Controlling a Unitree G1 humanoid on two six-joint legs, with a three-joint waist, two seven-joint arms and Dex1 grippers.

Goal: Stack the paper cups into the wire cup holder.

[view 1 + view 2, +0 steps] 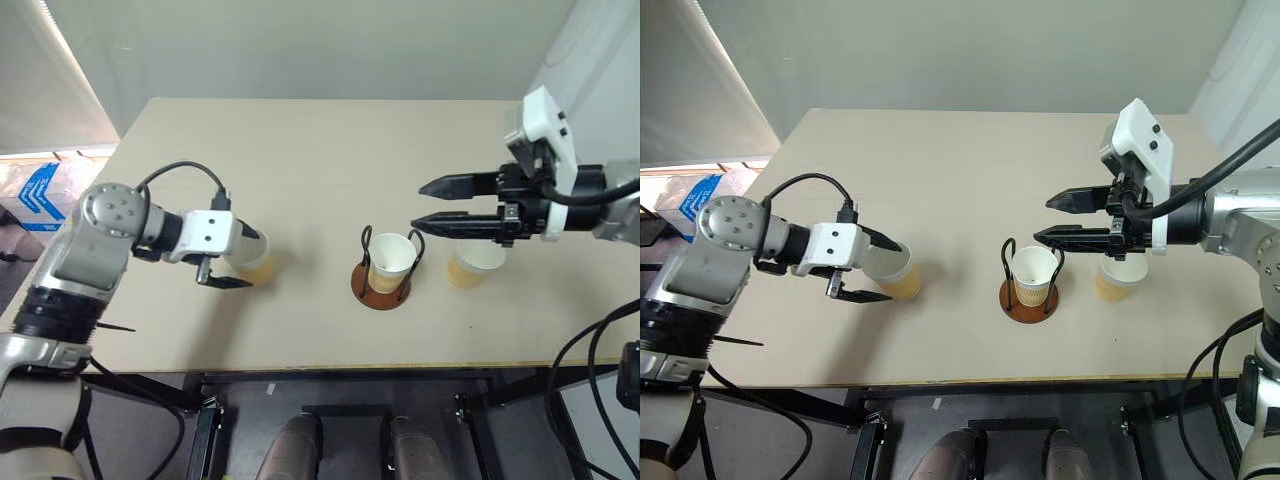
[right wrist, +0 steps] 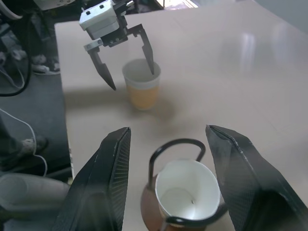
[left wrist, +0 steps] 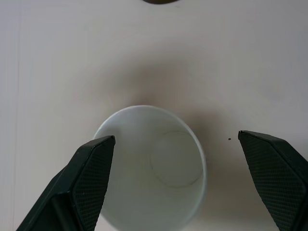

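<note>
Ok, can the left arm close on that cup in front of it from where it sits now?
Probably yes. The left gripper is open, one of its fingers over the mouth and the other outside of the paper cup, which stands upright and alone on the table. Nothing lies between fingers and cup.

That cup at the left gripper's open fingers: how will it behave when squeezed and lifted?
The paper cup is empty, so probably very light. Its thin open rim may dent under a hard pinch by the left gripper. It stands upright and tapered, so an off-centre nudge could tip it.
</note>
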